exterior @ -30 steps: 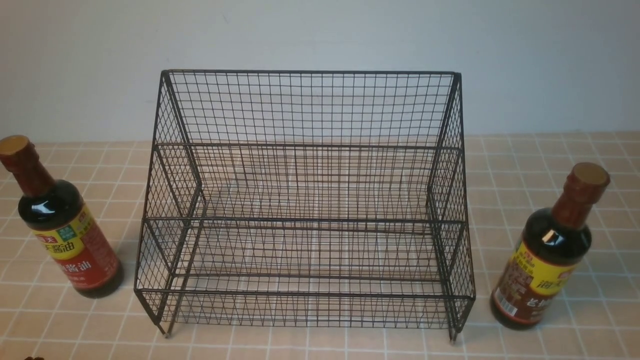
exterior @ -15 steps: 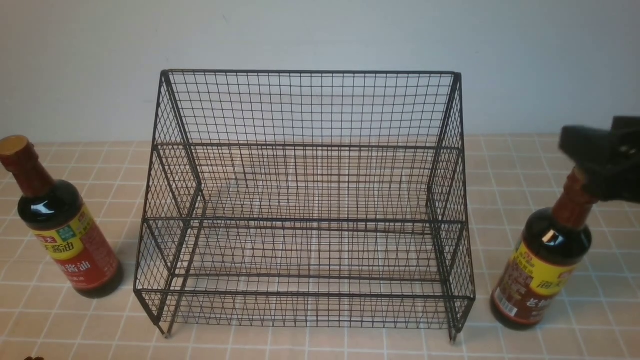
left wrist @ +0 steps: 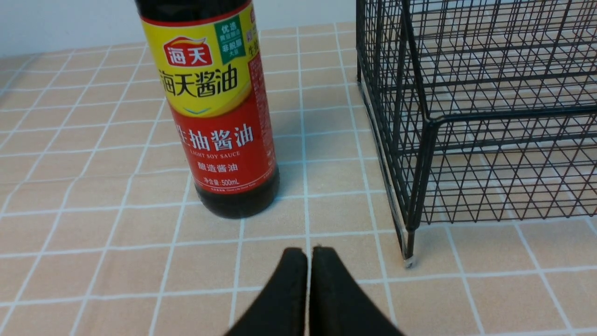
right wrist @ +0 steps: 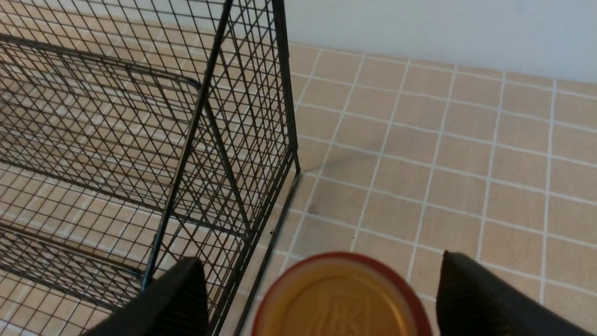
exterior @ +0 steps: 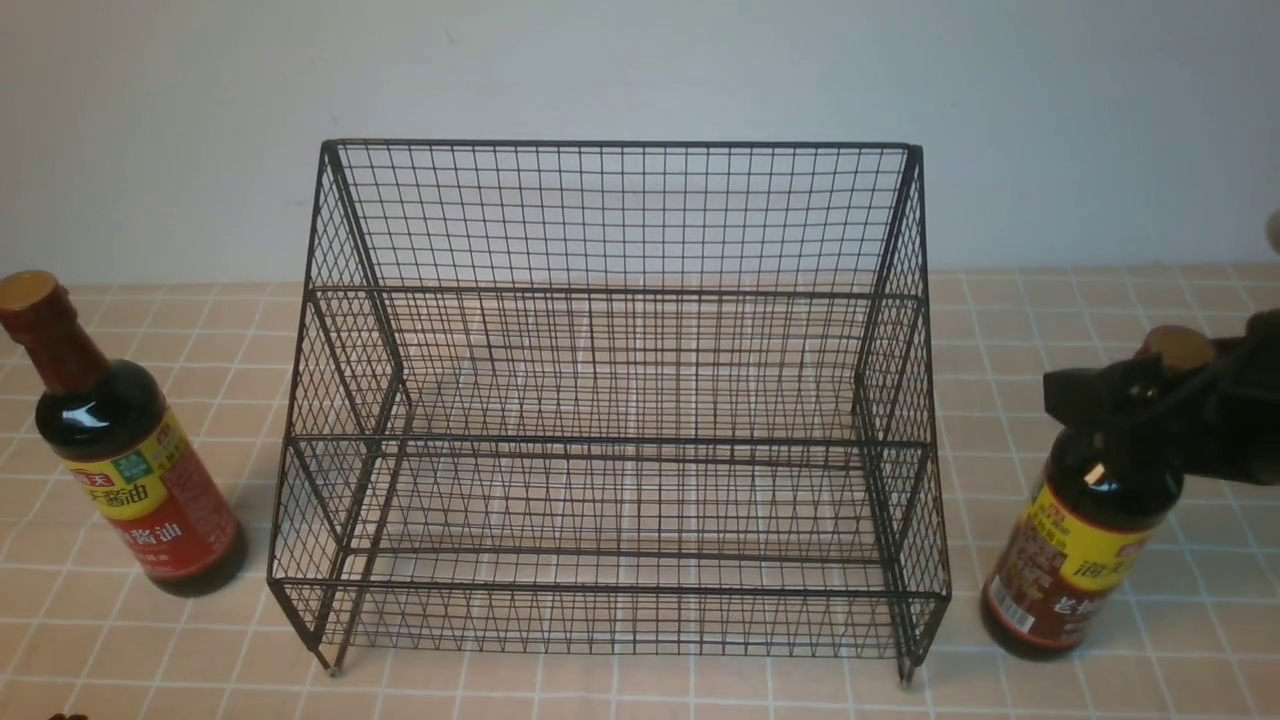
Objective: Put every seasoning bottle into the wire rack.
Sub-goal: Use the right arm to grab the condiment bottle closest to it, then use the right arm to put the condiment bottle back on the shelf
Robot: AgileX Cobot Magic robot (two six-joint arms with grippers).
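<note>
Long axis vertical, cap up, the red-labelled bottle (exterior: 150, 490) stands left of the wire rack (exterior: 610, 220) on the tiled table (exterior: 1050, 320) — the brown-labelled bottle (exterior: 1075, 560) likewise on the right. The right gripper (right wrist: 317, 263) spreads wide astride its cap; the left gripper (left wrist: 308, 254), fingers pressed together, sits apart from the red one.

two seasoning bottles (exterior: 140, 490) (exterior: 1075, 570) and one wire rack (exterior: 620, 291) on one tiled table (exterior: 1100, 300).
</note>
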